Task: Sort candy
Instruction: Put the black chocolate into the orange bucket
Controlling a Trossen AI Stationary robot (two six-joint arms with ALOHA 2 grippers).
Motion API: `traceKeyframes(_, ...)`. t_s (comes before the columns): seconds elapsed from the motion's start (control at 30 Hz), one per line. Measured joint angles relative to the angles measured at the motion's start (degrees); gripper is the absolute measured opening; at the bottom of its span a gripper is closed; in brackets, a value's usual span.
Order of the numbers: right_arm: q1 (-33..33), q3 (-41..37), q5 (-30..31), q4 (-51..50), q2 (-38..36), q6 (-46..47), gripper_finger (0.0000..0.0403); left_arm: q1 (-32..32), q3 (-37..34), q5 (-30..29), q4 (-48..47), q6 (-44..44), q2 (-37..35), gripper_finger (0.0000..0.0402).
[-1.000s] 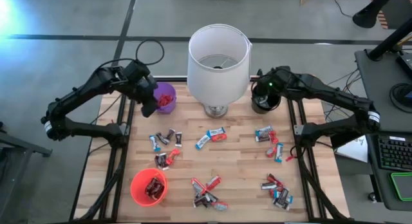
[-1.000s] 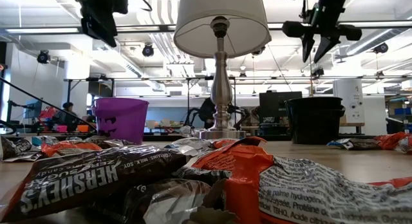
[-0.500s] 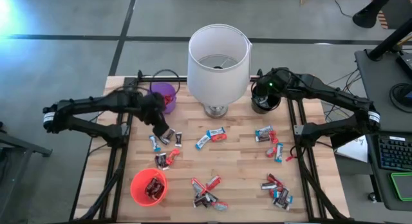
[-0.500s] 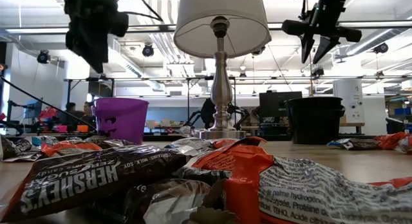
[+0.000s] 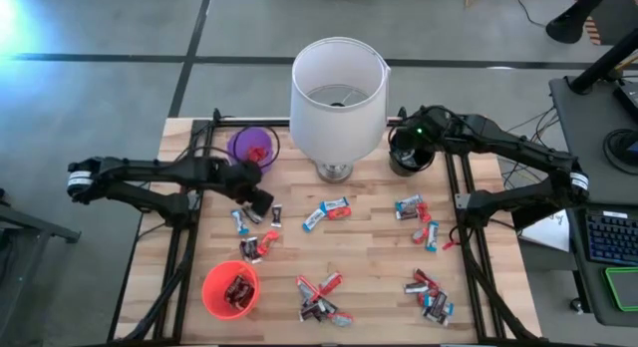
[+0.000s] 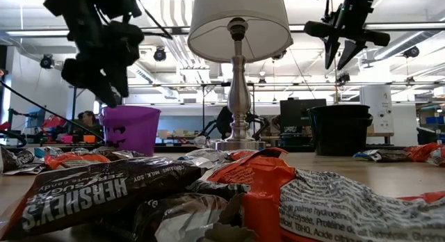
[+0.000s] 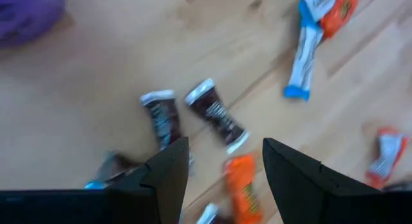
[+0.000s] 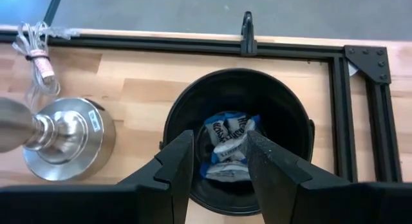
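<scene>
Starting at the left side of the wooden table (image 5: 369, 242): the left gripper (image 5: 257, 201) hangs low over a little cluster of candy (image 5: 254, 214) just in front of the purple cup (image 5: 251, 148). Its fingers (image 7: 168, 176) are spread apart with nothing between them, and in the left wrist view you can see two dark brown bars (image 7: 215, 114) plus an orange-red one right below the gap. The purple cup has some red wrappers inside. Closer to the front edge sits the red cup (image 5: 229, 289) with dark-wrapped pieces in it.

Middle of the table is a lamp (image 5: 337, 88) with a big white shade and a shiny metal base. In front of it there's a blue-and-white bar lying against a red one, and further forward a messy pile of red, dark and blue wrappers.

Over on the right, the right gripper (image 8: 215, 161) hovers straight above the black cup (image 8: 241, 137), which stands just beside the lamp base. Its fingers are parted a bit and not holding anything. The black cup has blue-and-white candy sitting in the bottom. More candy is scattered in a few small groups on the right half of the table, well apart from either gripper.
</scene>
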Motion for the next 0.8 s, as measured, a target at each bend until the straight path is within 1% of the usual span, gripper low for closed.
traceKeyframes(0.13, 0.0, 0.0, -0.19, -0.64, -0.04, -1.45, 0.0132, -1.18, -1.08, 0.07, 6.22, -4.25, 1.0, 0.018)
traceKeyframes(0.2, 0.0, 0.0, -0.18, -1.26, -0.06, -2.43, 0.0132, -1.92, -1.02, -0.01, 7.86, -5.02, 2.15, 0.018)
traceKeyframes(0.27, 0.0, -0.02, -0.18, -1.93, -0.05, -3.68, 0.0132, -2.91, -0.29, -1.29, 8.54, -5.17, 4.27, 0.018)
traceKeyframes(0.4, 0.0, -0.02, -0.19, -2.59, -0.06, -5.31, 0.0132, -4.75, 0.9, -4.2, 8.34, -5.37, 9.37, 0.018)
traceKeyframes(0.6, -0.02, -0.02, -0.17, -3.17, -0.07, -8.19, 0.0132, -6.87, 2.77, -4.47, 7.99, -7.09, 17.25, 0.018)
traceKeyframes(0.8, -0.02, -0.02, -0.17, -3.34, -0.09, -9.67, 0.0132, -7.21, 5.26, -4.58, 5.12, -9.01, 21.7, 0.018)
